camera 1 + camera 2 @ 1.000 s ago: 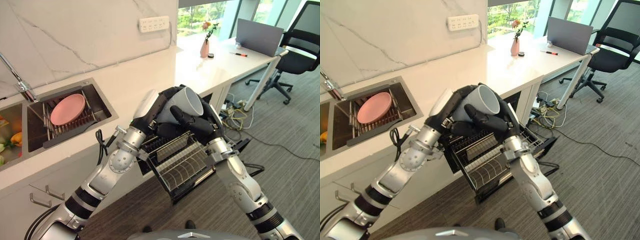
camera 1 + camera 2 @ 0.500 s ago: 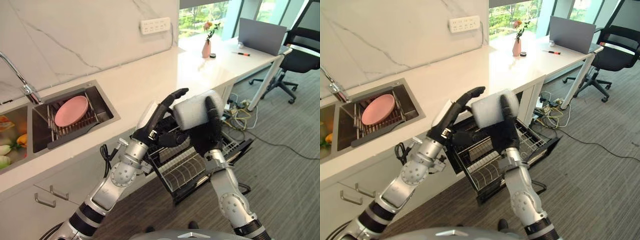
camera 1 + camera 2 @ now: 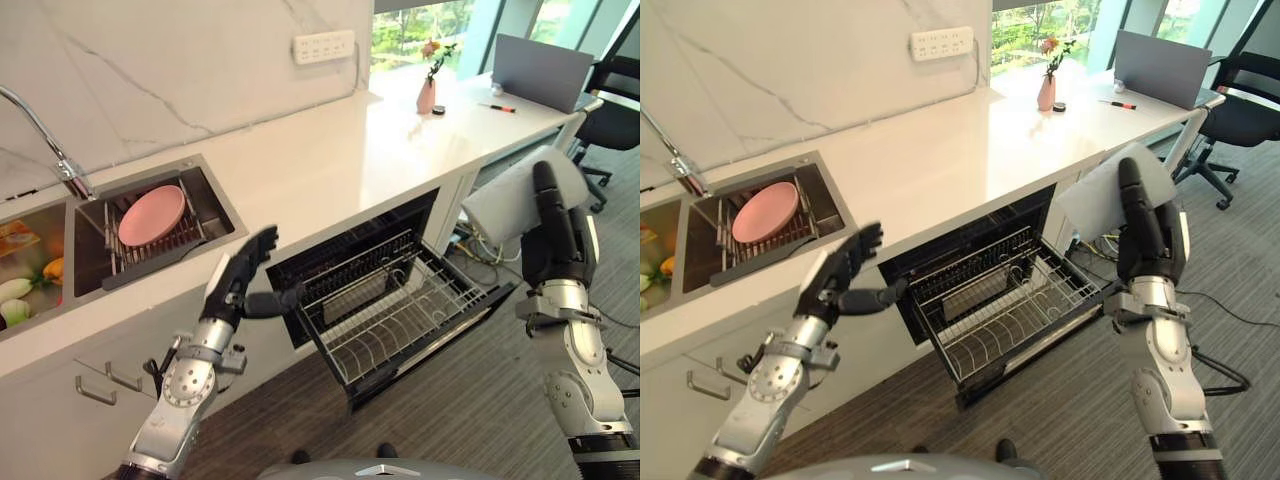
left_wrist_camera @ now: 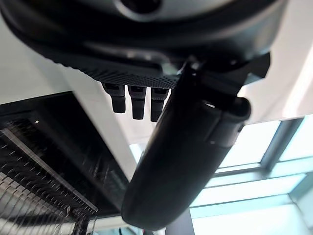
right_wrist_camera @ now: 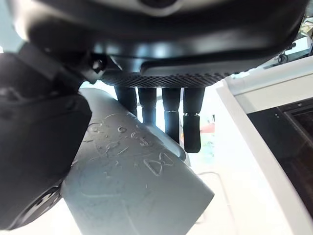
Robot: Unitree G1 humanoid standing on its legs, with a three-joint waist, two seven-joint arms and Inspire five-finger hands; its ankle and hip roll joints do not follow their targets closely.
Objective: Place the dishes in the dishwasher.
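One grey cup point(image 3: 505, 201) up in the right hand point(image 3: 556, 250), fingers point(image 5: 168, 113) and thumb wrapped round it, well off to the right of the open dishwasher point(image 3: 375, 285). Wire rack point(image 3: 395, 310) pulled out, bare of dishes. Left hand point(image 3: 240, 285) out by the dishwasher's left edge, fingers point(image 4: 133, 101) spread straight, holding nothing. Pink plate point(image 3: 152, 214) propped in the sink's point(image 3: 215, 205) drying rack, well apart from the desk point(image 3: 330, 150).
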